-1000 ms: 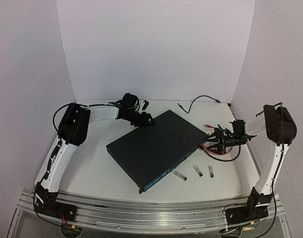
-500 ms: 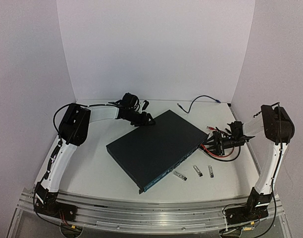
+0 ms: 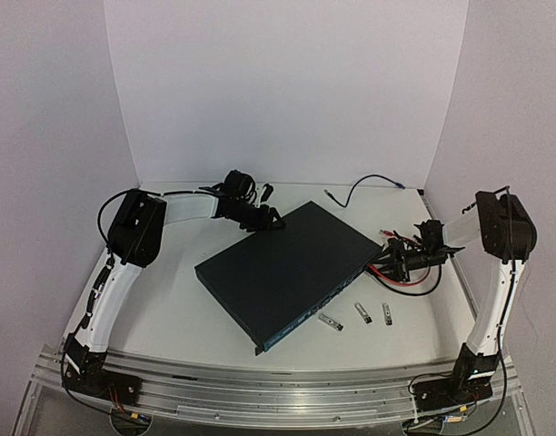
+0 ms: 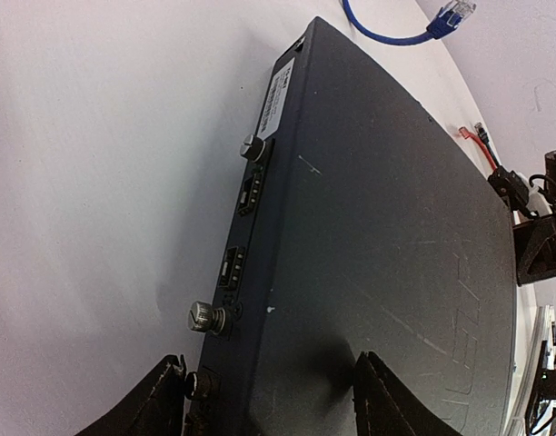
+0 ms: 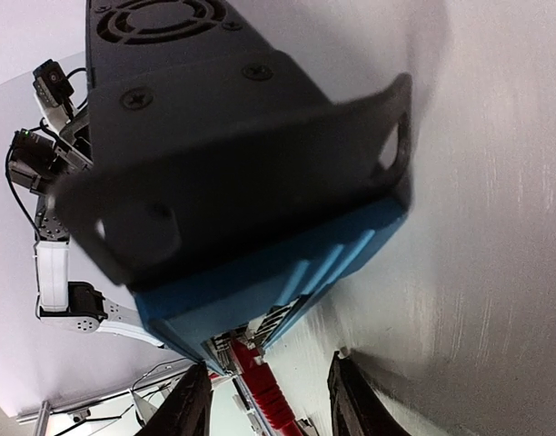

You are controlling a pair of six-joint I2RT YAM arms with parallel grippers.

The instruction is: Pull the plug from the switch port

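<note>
The switch lies flat at an angle mid-table, its blue socket face toward the near right. A red plug sits in a socket near that face's right end, and its red cable trails right. My right gripper is open at that end of the switch. In the right wrist view its fingers stand either side of the red plug, apart from it. My left gripper is open at the switch's far corner. In the left wrist view it straddles the rear edge of the switch.
Three small metal modules lie on the table in front of the socket face. A dark cable with a blue plug lies at the back right. White walls close in the back and sides.
My right gripper has moved a little left, closer to the switch's socket end and the red plug. The left arm and the switch have not moved.
</note>
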